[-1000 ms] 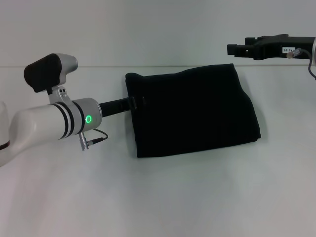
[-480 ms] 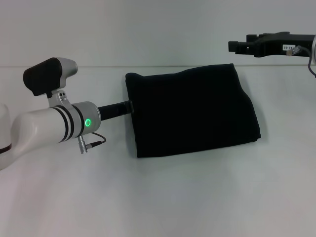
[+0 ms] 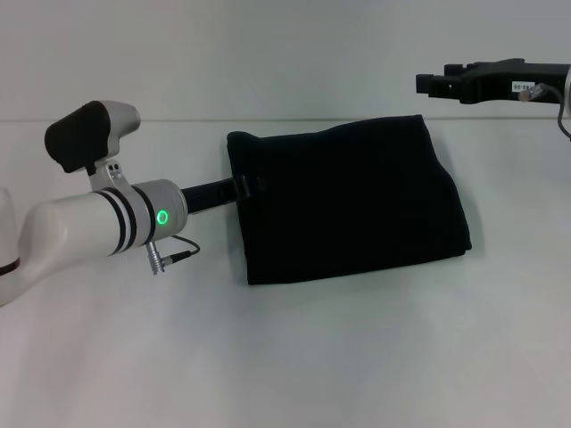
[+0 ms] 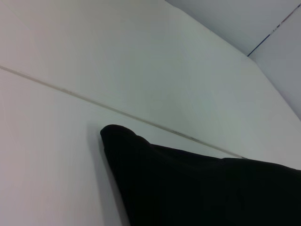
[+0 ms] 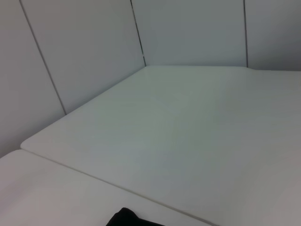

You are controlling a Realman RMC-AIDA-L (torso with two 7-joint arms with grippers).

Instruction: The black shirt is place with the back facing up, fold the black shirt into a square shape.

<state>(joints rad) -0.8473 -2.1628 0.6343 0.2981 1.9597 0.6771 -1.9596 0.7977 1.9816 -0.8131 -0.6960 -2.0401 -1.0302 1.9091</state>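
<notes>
Now left pincer touches black shirt

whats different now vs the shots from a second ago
The left gripper pulled back a little from the left edge of the folded matte-black fabric shirt, then reached onto it again. The right gripper, raised past the shirt's far right corner, drifted slightly right. The shirt's outline on the white table did not visibly change.
</notes>
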